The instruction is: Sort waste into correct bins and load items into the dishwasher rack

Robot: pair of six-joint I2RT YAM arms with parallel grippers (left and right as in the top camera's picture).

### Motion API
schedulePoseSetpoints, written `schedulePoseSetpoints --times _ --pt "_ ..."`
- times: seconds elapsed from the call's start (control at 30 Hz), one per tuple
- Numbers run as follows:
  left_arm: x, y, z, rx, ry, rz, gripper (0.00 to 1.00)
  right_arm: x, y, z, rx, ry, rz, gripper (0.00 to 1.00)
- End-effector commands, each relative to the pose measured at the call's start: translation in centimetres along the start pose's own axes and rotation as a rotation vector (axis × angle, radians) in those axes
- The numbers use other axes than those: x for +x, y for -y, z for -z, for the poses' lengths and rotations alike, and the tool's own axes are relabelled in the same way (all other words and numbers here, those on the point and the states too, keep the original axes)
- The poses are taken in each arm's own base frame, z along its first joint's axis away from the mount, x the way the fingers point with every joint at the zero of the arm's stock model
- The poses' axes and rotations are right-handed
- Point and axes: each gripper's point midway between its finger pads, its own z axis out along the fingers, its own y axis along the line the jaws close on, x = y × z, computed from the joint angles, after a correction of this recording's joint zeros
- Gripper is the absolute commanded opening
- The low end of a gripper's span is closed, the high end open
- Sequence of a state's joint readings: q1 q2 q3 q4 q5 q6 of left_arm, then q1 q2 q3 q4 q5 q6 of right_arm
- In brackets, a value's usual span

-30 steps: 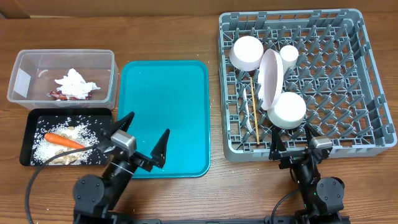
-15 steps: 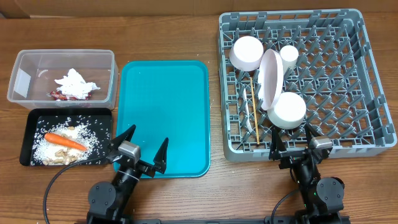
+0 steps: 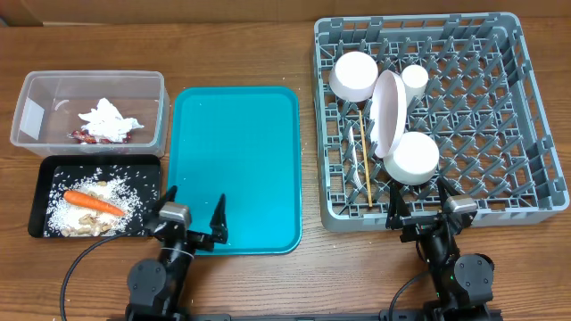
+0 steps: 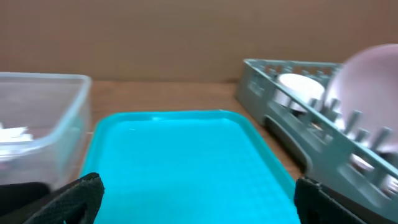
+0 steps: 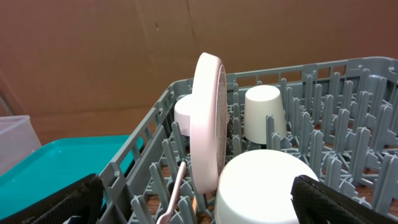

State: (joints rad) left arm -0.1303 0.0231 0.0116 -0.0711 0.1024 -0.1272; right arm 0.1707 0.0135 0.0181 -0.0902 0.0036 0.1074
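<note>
Brown wooden table (image 3: pixel 268 45) holds it all. The big grey rack (image 3: pixel 544 107) sits on the right. Inside it a plate (image 3: pixel 389 111) stands on its edge, near a white cup (image 3: pixel 415 78) and a white bowl (image 3: pixel 412 159). A fork (image 3: pixel 357 152) and a chopstick (image 3: pixel 367 169) lie beside them. The clear tub (image 3: pixel 36 89) has the napkin (image 3: pixel 109 119) and red wrapper (image 3: pixel 86 136). The black tray (image 3: pixel 40 209) has the carrot (image 3: pixel 92 201) and rice (image 3: pixel 134 194). The left end effector (image 3: pixel 194 201) is spread wide and empty at the near edge of the teal tray (image 3: pixel 236 143). The right end effector (image 3: pixel 417 192) is spread wide and empty at the rack's near edge.
</note>
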Motion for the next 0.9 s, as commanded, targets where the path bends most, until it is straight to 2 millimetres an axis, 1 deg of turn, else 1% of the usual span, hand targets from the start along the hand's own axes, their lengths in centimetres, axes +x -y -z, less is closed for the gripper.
schedulePoseSetpoints --times 0.0,0.1,0.87 --pt "-0.39 -2.19 0.23 -0.098 0.025 -0.014 1.0 0.11 0.02 0.0 -0.003 0.006 0.003 1.0" --pt "-0.51 -3.09 0.35 -0.135 0.03 -0.011 1.0 0.11 0.02 0.0 -0.003 0.006 0.003 1.0" --pt "-0.48 -3.05 0.34 -0.133 0.029 -0.011 1.0 0.11 0.02 0.0 -0.003 0.006 0.003 1.0"
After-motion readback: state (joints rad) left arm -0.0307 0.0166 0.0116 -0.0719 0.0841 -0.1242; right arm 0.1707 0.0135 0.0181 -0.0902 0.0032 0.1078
